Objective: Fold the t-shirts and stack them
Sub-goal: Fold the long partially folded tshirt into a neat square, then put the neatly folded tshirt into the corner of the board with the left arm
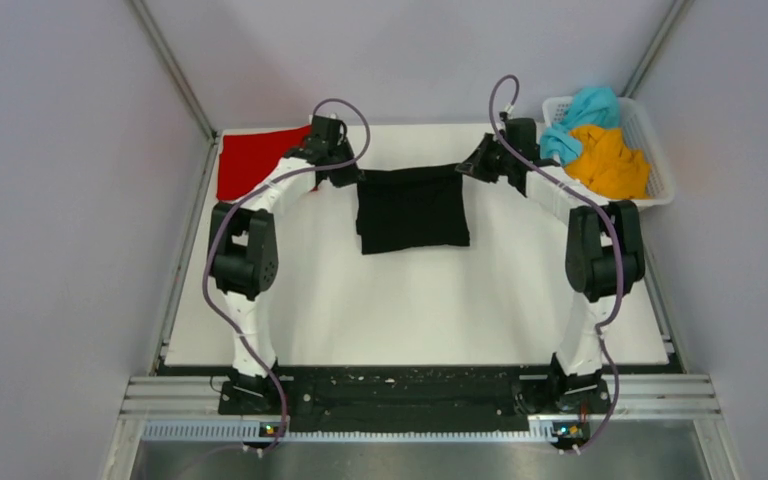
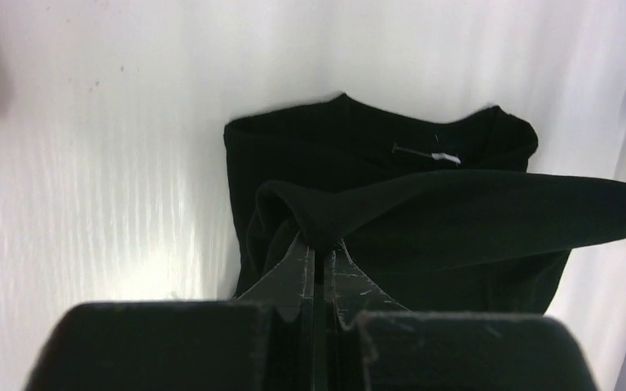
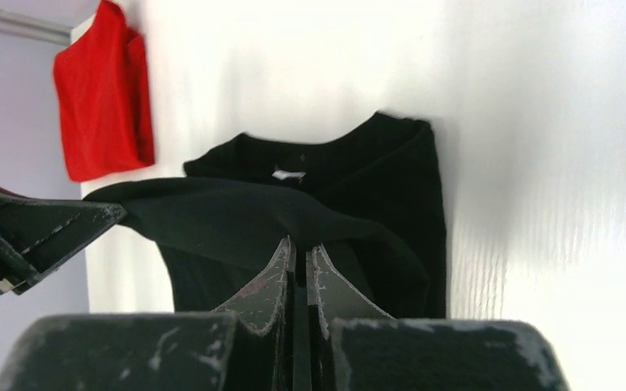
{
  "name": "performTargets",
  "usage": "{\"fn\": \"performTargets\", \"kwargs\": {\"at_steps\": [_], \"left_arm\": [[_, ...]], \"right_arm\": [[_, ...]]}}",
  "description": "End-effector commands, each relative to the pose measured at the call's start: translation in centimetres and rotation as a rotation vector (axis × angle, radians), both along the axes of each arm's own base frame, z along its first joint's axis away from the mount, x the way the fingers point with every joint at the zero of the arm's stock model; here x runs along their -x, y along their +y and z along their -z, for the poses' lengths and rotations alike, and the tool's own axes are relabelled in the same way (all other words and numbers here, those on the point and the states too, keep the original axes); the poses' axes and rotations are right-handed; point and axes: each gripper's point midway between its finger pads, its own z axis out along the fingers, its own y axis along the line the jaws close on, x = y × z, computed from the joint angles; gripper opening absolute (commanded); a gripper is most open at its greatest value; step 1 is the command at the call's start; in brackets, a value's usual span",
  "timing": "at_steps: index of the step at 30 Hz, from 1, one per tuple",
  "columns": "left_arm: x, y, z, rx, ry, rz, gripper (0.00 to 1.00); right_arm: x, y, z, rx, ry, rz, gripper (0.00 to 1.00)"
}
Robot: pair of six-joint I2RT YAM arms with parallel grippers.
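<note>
white desk [image 1: 410, 310] with a faint grain, soft glare on it in both wrist views, pale lavender-grey walls [image 1: 60, 200] on 3 sides, slim metal struts [image 1: 174, 70] up the 2 far corners, black base plate [image 1: 410, 385] and silver rails [image 1: 175, 396] along the near edge, steel strip [image 1: 410, 462] below

We've got the black t-shirt [image 1: 412, 210] near the middle of the far edge, folded into a narrow rectangle, with its hem end lifted over toward the collar and pulled taut from side to side. The red t-shirt [image 1: 250, 160] lies flat in the far left corner. The orange t-shirt [image 1: 610, 162] and teal t-shirt [image 1: 585, 115] are crumpled together at the far right corner, teal on the far side.
</note>
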Motion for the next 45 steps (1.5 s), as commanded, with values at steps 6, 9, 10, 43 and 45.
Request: {"fn": "performTargets", "kwargs": {"at_steps": [6,9,10,43,45], "left_arm": [[-4.2,0.1,-0.6,0.058,-0.021,0.033,0.87],[-4.4,0.1,-1.8,0.064,-0.051,0.035,0.99],[-4.2,0.2,-1.9,0.064,-0.052,0.033,0.99],[3.3,-3.6,13.1,0.023,0.325,0.075,0.50],[3.3,-3.9,13.6,-0.035,0.328,0.073,0.41]], "right_arm": [[-6.8,-1.2,0.5,0.017,-0.053,0.080,0.83],[-7.1,-1.1,-0.4,0.017,-0.061,0.068,0.99],[-6.9,-1.0,-0.7,0.018,-0.064,0.065,0.99],[11.5,3.9,9.2,-0.158,0.179,-0.291,0.99],[11.2,4.0,8.1,-0.160,0.157,-0.293,0.99]]}}
